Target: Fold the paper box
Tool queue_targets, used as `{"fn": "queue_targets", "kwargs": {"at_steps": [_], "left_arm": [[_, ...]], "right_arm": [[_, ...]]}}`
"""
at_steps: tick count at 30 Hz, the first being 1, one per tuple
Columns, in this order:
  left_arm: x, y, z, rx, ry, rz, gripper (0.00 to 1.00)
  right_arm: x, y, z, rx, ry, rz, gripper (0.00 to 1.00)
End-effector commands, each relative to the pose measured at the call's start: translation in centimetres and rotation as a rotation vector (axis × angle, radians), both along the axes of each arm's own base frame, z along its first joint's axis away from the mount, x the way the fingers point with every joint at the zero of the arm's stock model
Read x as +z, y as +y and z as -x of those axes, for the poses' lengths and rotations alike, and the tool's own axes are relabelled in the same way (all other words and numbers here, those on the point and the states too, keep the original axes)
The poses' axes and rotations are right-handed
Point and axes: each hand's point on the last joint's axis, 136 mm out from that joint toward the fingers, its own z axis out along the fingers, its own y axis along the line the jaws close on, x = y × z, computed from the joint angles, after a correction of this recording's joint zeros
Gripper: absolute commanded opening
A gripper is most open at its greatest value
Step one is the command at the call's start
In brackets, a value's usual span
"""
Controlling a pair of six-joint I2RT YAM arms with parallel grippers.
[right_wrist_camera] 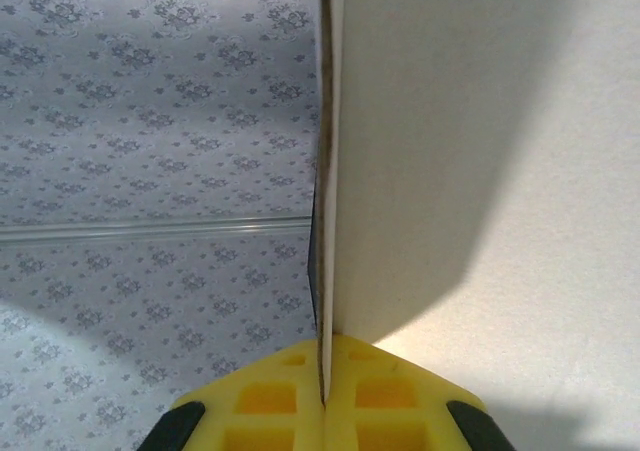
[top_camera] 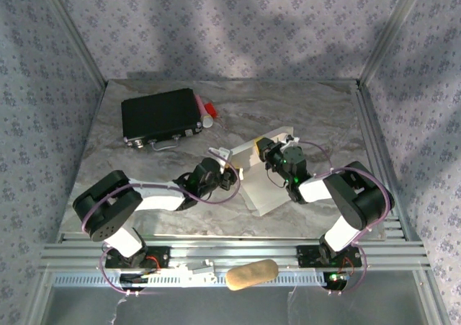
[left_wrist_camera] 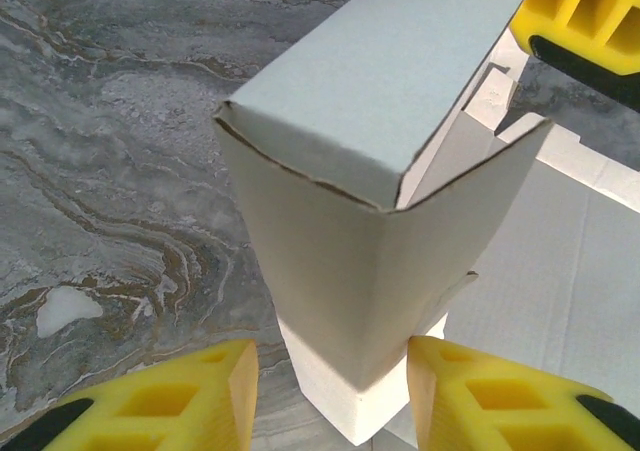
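Observation:
The paper box (top_camera: 261, 192) is white cardboard, partly folded, in the middle of the table between both arms. In the left wrist view a raised folded corner of the paper box (left_wrist_camera: 370, 101) stands between my left gripper's (left_wrist_camera: 330, 356) yellow fingers (left_wrist_camera: 215, 391). The jaws stand open around it: the right finger touches the cardboard and the left finger is apart from it. My left gripper (top_camera: 232, 174) is at the box's left edge. My right gripper (right_wrist_camera: 325, 376) is shut on the thin edge of an upright panel of the paper box (right_wrist_camera: 480, 171). It (top_camera: 263, 150) holds the box's far side.
A black hard case (top_camera: 160, 116) lies at the back left with a red and white tube (top_camera: 209, 111) beside it. A tan oblong object (top_camera: 252, 274) rests on the front rail. Patterned walls close the table's sides and back. My right gripper's yellow finger (left_wrist_camera: 590, 21) is near the raised corner.

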Motion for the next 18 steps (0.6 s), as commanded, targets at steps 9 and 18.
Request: {"fn": "queue_targets", "kwargs": {"at_steps": [9,18], "left_arm": [[0.2,0.0,-0.9,0.131,-0.111,-0.078,0.43],[-0.6,0.3,-0.9,0.195,-0.141,-0.130,0.40]], "right_arm": [[-2.4,-0.1,2.5,0.014,0.011,0.056,0.00],[-3.0,0.2,2.8,0.018,0.023,0.066,0.00]]}}
